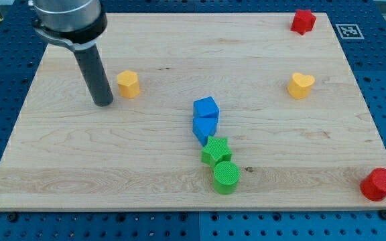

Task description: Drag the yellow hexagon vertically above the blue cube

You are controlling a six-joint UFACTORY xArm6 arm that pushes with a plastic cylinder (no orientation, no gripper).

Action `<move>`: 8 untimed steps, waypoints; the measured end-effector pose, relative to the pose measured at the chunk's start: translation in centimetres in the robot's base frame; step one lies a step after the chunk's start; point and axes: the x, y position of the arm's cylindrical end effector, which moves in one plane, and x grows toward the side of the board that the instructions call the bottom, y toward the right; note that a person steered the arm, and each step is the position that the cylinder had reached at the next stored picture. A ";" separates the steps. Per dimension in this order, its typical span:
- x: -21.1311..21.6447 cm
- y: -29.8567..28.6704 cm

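Note:
The yellow hexagon [129, 84] sits on the wooden board at the upper left. My tip [104, 103] rests on the board just to the view's left of the hexagon and slightly below it, a small gap apart. The blue cube [206, 108] stands near the board's middle, to the right of and below the hexagon. A second blue block [204, 128], wedge-like, touches the cube's lower side.
A green star [216, 150] and a green cylinder [226, 177] lie in a line below the blue blocks. A yellow heart [301, 85] is at the right. A red block [303, 21] is at the top right, a red cylinder [379, 184] at the bottom right.

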 end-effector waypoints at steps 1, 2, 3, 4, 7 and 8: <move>-2.0 1.2; -1.2 3.8; 0.6 3.1; 0.4 3.6; -1.9 7.5; -3.6 6.9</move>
